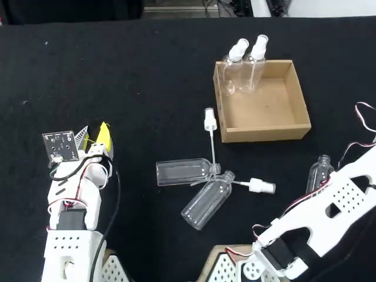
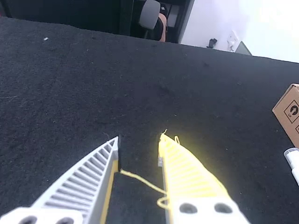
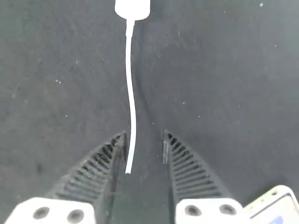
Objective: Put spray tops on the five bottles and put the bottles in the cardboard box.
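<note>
Two capped bottles (image 1: 245,67) lean in the far corner of the cardboard box (image 1: 298,97). Two uncapped bottles lie mid-table, one (image 1: 183,171) on its side and one (image 1: 207,203) at a slant. Two loose spray tops lie by them, one (image 1: 210,120) near the box and one (image 1: 261,187) to the right. A third uncapped bottle (image 1: 320,173) lies on its side beside the right arm (image 1: 329,205). My right gripper (image 3: 144,137) is open, with the tube end of a spray top (image 3: 132,8) between its fingers. At the table's left, my left gripper (image 2: 139,140) (image 1: 96,133) is open on nothing.
The table (image 1: 135,76) is covered in black cloth. The box corner (image 2: 289,114) and a white spray top (image 2: 293,158) show at the edge of the left wrist view. A small circuit board (image 1: 60,145) sits on the left arm.
</note>
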Motion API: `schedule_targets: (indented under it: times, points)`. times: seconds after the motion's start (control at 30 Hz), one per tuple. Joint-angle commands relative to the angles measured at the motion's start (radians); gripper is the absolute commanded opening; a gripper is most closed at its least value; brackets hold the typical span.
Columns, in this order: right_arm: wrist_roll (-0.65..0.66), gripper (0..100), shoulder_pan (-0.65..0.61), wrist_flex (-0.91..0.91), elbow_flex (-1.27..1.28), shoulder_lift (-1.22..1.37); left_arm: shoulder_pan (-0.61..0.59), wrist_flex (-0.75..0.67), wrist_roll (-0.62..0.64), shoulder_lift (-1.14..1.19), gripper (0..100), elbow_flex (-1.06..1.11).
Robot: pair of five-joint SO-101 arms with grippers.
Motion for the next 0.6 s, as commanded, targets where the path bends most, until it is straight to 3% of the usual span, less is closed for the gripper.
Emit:
schedule_targets:
  times: [0.0,0.2,0.33,0.57]
  points:
    - [-0.003,9.6,-0.025,0.000,-0.033,-0.073,-0.007,-0.005,0.006,-0.012,14,0.024]
    - [-0.005,9.1,-0.026,0.000,-0.035,-0.019,-0.007,-0.005,0.006,-0.012,14,0.024]
    - [-0.044,0.9,-0.026,0.008,-0.036,-0.025,-0.007,-0.005,0.006,-0.012,14,0.024]
    - [-0.043,11.9,-0.041,0.069,-0.036,-0.019,-0.007,-0.005,0.006,-0.012,14,0.024]
